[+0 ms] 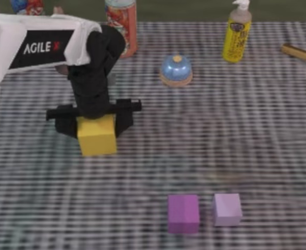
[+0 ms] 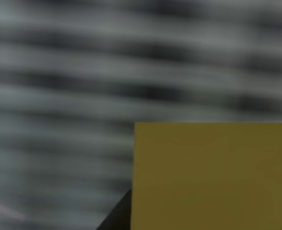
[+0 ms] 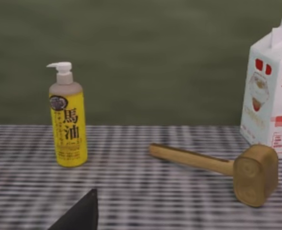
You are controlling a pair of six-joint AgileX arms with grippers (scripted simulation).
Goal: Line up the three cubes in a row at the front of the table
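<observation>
A: Left gripper (image 1: 94, 126), left of centre in the top view?

B: Down at the yellow cube (image 1: 97, 135). A black finger (image 1: 64, 125) flanks the cube on each side, touching it. The jaws are closed against the block, which juts toward the frame's bottom.

A: Other cubes?

B: Magenta cube (image 1: 183, 213) and lilac cube (image 1: 227, 209) sit just beside each other, apart, low and right of centre on the checked table (image 1: 257, 135), well apart from the yellow one.

A: Right gripper?

B: Only a dark tip (image 3: 78, 215) in its wrist view; can't tell its state.
</observation>
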